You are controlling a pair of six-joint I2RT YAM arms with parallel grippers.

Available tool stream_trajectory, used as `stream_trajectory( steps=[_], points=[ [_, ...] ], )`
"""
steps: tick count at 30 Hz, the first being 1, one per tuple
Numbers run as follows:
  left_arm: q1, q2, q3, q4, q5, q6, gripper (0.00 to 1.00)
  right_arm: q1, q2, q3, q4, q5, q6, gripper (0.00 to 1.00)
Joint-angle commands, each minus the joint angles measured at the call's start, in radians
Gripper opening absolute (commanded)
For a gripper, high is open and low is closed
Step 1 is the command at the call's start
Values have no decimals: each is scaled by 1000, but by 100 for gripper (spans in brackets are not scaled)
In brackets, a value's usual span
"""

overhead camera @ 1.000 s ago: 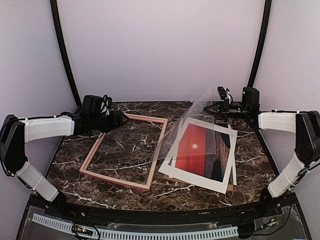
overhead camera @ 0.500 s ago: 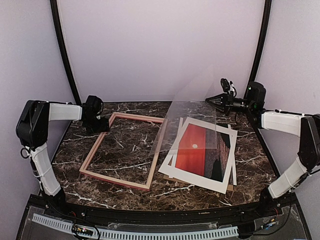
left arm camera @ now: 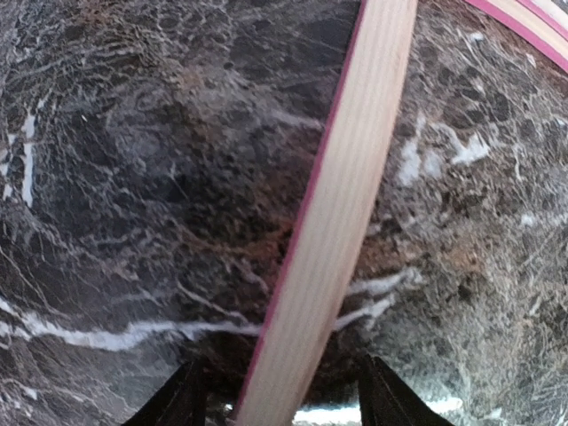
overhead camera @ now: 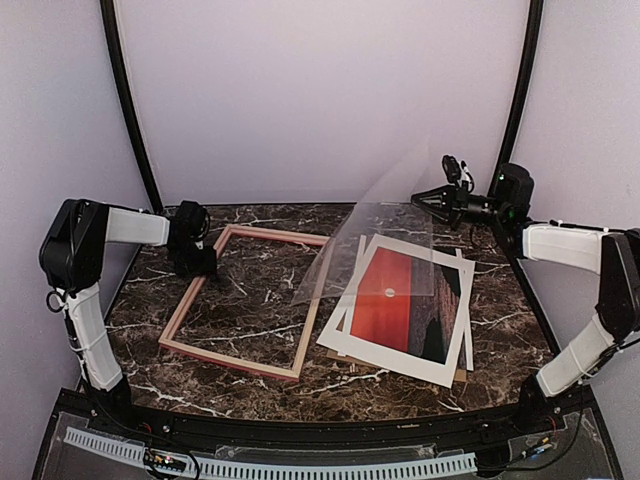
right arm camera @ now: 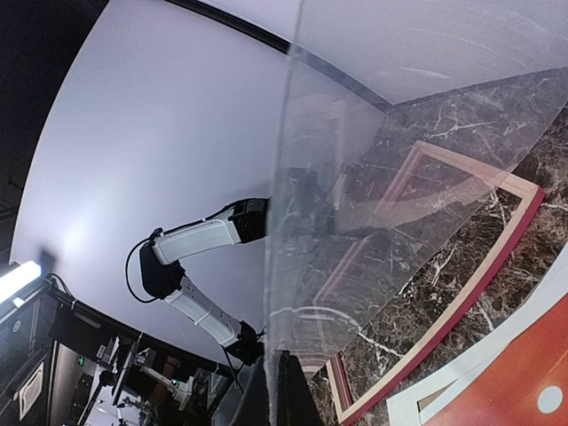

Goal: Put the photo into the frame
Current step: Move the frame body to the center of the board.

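Found the left claw (left arm camera: pixel 280 404) spread, one fingertip on either side of the frame's (overhead camera: pixel 230 360) left rail near the far corner, not yet pinching it. Saw the right claw (overhead camera: pixel 432 200) pressed together on the edge of a clear sheet (overhead camera: pixel 370 245), held up slanting above the frame's right rail and the far end of the mat (overhead camera: pixel 345 345). Noted the photo (overhead camera: pixel 405 300) lying flat on the table (overhead camera: pixel 250 300) just right of the frame – under the white mat, over a brown board (only its edges showing). Judged the risks thus: closing off-centre on the thin rail could skew or tip the frame; so slight a pinch could let the sheet slip, or drag its low corner across the rail – either enough to spoil the lining-up.
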Motion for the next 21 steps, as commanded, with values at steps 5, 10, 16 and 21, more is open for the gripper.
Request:
stream_trajectory(
  steps=[5, 10, 16, 21],
  points=[
    [-141, -96, -146, 6, 77, -79, 58, 7, -32, 75, -137, 30, -127, 0],
    [-223, -143, -216, 24, 78, -159, 56, 7, -22, 104, -218, 48, -174, 0],
    [-316, -222, -298, 66, 155, -245, 55, 31, 6, 146, -326, 70, -238, 0],
    [-349, -302, -363, 152, 288, -296, 54, 72, 40, 186, -372, 92, -264, 0]
  ],
)
